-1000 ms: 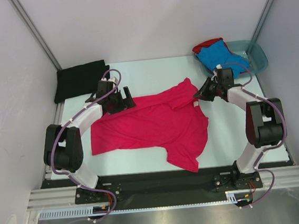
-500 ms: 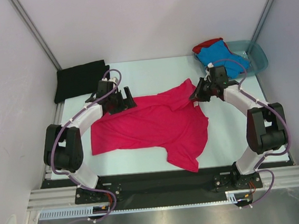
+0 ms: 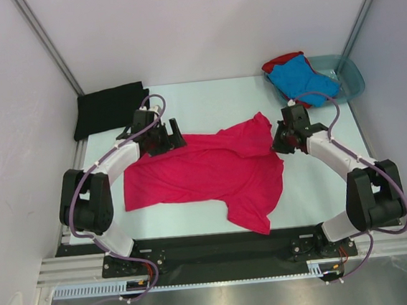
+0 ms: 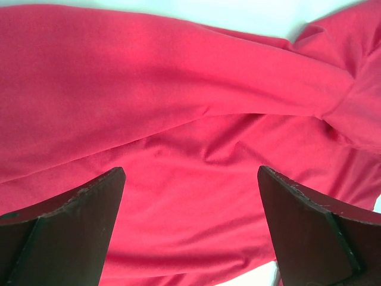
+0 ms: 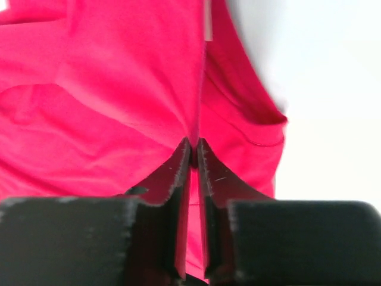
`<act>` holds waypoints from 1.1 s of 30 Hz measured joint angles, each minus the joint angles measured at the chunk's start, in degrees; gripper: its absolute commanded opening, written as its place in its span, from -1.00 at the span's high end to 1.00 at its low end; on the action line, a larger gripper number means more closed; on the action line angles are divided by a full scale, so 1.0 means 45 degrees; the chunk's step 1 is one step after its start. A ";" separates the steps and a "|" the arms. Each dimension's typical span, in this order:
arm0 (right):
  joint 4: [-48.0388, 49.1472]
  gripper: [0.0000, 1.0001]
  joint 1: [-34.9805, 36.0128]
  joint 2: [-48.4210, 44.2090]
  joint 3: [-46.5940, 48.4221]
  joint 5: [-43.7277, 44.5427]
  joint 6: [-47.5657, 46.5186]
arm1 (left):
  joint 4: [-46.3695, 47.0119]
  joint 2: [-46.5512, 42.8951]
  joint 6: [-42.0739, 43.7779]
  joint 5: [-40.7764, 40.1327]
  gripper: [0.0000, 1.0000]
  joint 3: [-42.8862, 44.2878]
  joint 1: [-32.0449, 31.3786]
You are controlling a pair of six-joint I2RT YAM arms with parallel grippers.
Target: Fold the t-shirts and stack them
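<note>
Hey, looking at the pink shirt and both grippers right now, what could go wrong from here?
The right gripper pinches only a thin ridge of the pink t-shirt at its fingertips; the cloth may slip out under a pull. The left gripper is open over the shirt's far edge, holding nothing, so a one-sided pull could drag and bunch the shirt rather than fold it. The shirt's near corner reaches the table edge and might slide off.

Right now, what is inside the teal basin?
A blue shirt lies on a red shirt, both spilling over the basin's left rim. Anything beneath them is covered.
</note>
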 measured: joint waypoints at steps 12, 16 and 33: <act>0.0015 -0.25 0.0243 0.0942 0.0199 0.0831 -0.0753 | -0.0039 0.0000 0.0189 0.0092 -0.99 0.0000 -0.0005; 0.0413 -0.25 0.0126 0.1185 0.0831 0.1588 -0.1433 | 0.0029 0.0248 0.0204 0.0155 -1.00 0.0078 -0.0015; 0.2365 -0.08 -0.0578 0.7611 0.6251 0.1141 -0.4590 | -0.0005 0.1287 0.0219 0.0189 -1.00 0.0826 -0.0151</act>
